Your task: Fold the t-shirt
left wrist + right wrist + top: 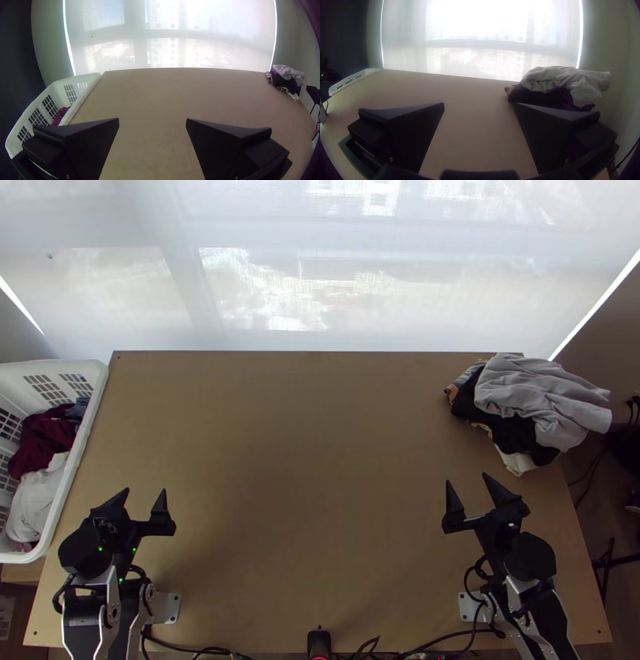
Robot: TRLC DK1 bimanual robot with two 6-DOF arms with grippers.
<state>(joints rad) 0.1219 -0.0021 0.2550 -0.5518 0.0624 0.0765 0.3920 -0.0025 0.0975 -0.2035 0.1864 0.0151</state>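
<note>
In the top view my left gripper [145, 494] stands open over the table's near left part, nothing between its fingers. My right gripper [470, 486] is likewise open and unloaded at the near right. Wide-parted fingers of the left gripper [152, 119] show in its wrist view, and so do those of the right gripper [479, 104] in its own. A bunched pile at the far right corner has a light grey cloth [544, 396] on top of a black cloth [516, 434]; which piece is a t-shirt I cannot tell. Neither gripper touches the pile.
Along the table's left edge stands a white basket [86, 416] holding a dark red cloth [42, 440] and a whitish cloth [38, 500]. Bare tabletop [296, 460] stretches between the arms. Cables run along the near edge.
</note>
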